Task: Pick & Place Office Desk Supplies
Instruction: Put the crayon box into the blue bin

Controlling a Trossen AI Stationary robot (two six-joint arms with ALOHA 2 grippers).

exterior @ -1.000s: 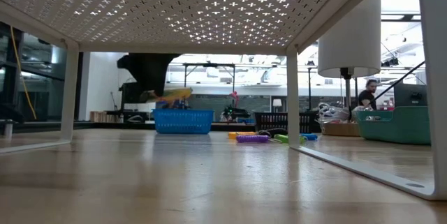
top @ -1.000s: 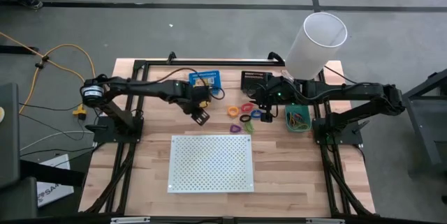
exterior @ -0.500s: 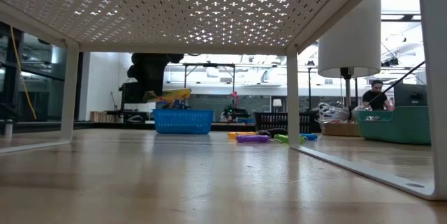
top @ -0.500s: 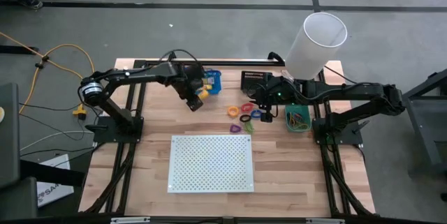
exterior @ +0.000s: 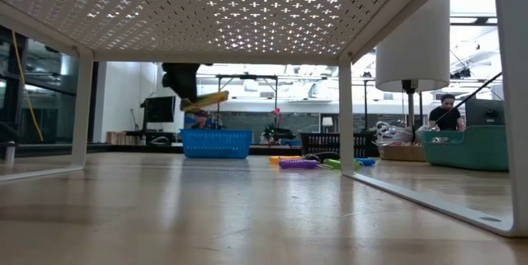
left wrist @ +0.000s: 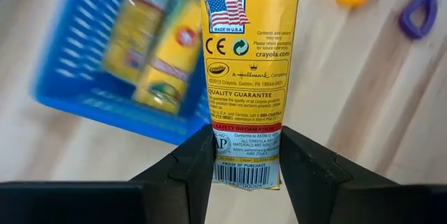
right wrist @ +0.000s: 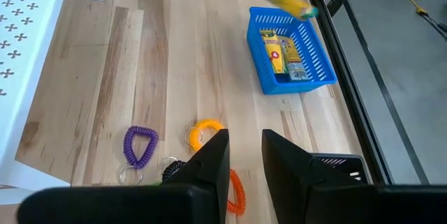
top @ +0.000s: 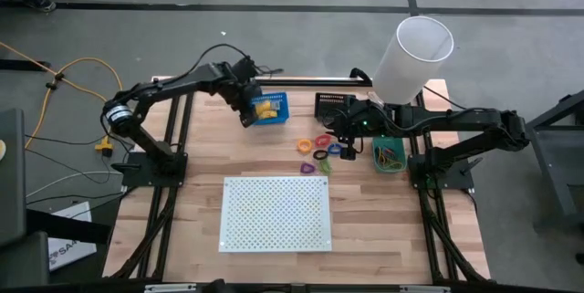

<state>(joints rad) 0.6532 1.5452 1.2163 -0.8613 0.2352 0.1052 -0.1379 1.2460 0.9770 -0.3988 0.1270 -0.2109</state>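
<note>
**Yellow packet held over the blue bin**

Yellow is seen at the tip of the left gripper (top: pixel 248 110) in the high view, where a crayon packet (top: pixel 258 109) is carried at the edge of the blue bin (top: pixel 276 99), near the table's far side. More yellow packets lie inside that bin. The right gripper (top: pixel 348 147) is parked beside the coloured loops (top: pixel 321 146), between the bin and the green bin (top: pixel 388 153). The white board (top: pixel 276 213) is set nearer the front.

In the low view, the packet (exterior: pixel 206 100) is seen tilted in the air above the blue bin (exterior: pixel 216 143), apart from it. The loops (exterior: pixel 299 163) lie on the wood to one side.

In the left wrist view, the packet (left wrist: pixel 248 63) is pinched at its barcode end between the two dark fingers (left wrist: pixel 192 172). The blue bin (left wrist: pixel 115 77) with its packets is seen below.

In the right wrist view, the right fingers (right wrist: pixel 213 161) are set slightly apart with nothing between them. A purple loop (right wrist: pixel 140 144) and an orange loop (right wrist: pixel 204 132) lie on the table just ahead.
</note>
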